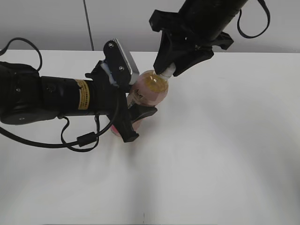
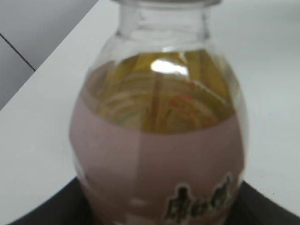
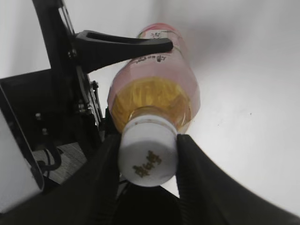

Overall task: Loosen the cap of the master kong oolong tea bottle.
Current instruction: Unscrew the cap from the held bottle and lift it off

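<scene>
The master kong oolong tea bottle (image 1: pixel 151 91) is a clear bottle of amber tea with a pink label, tilted on the white table, its neck up and to the right. My left gripper (image 1: pixel 136 119) is shut on its lower body; in the left wrist view the bottle (image 2: pixel 159 140) fills the frame between the dark fingers. My right gripper (image 1: pixel 168 71) comes down from above and is shut on the white cap (image 1: pixel 166 72). In the right wrist view the cap (image 3: pixel 147 157), with a small dark mark on top, sits between both black fingers of the right gripper (image 3: pixel 147 161), above the bottle (image 3: pixel 157 93).
The white table (image 1: pixel 225 150) spreads wide to the right and front. A grey wall runs along its back edge. The left arm's black body and cables (image 1: pixel 51 101) lie at the left.
</scene>
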Robot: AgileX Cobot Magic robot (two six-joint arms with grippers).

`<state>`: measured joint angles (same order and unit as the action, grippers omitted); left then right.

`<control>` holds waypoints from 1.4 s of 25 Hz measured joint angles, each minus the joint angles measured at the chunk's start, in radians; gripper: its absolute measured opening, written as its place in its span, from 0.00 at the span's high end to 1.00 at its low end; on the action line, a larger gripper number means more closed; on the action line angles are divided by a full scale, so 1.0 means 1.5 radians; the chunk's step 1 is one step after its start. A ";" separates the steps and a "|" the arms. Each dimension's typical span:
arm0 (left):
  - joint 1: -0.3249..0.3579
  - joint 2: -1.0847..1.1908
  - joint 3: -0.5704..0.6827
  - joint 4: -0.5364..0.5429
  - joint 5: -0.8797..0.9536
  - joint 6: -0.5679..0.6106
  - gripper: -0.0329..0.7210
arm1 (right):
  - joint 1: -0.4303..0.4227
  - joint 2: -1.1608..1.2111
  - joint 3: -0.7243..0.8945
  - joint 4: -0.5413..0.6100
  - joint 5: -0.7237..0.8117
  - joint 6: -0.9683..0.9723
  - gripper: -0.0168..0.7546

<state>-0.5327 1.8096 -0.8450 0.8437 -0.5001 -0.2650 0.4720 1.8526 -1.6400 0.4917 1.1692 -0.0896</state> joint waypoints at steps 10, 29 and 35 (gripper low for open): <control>0.000 0.000 0.000 0.000 -0.001 0.000 0.44 | 0.000 0.000 0.000 -0.005 -0.001 -0.292 0.61; 0.004 0.000 0.000 -0.021 -0.011 -0.005 0.44 | 0.000 0.000 0.000 0.041 -0.057 -1.178 0.61; 0.004 0.000 0.000 -0.015 -0.010 0.000 0.44 | 0.000 0.000 0.000 0.034 -0.054 -1.502 0.61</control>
<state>-0.5266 1.8096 -0.8450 0.8206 -0.5149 -0.2651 0.4720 1.8526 -1.6400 0.5420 1.0884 -2.3429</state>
